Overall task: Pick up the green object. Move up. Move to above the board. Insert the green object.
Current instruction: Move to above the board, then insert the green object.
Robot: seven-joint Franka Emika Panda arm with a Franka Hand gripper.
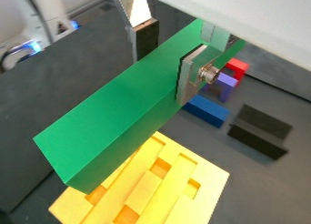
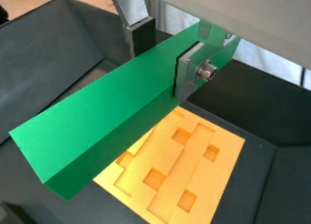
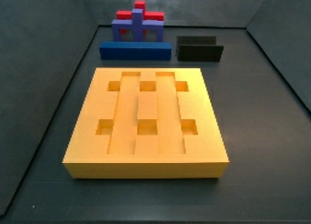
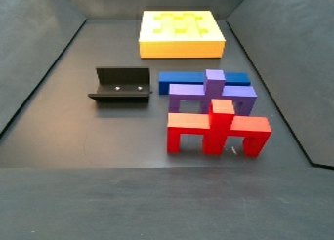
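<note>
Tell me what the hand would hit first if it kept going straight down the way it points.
Probably the board. In both wrist views the hand, shut on the green object, sits above it, so the bar's lower end would likely touch the slab first; depth is unclear.

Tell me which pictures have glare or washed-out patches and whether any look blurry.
In both wrist views the gripper, shut on the green object, sits under a plain pale band. The board glows over-bright in a wrist view. In both side views the light is even and soft; the board looks slightly pale in one. Nothing is noticeably blurred.

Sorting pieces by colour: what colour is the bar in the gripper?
Plain green, clearest in a wrist view, clamped by the gripper.
</note>
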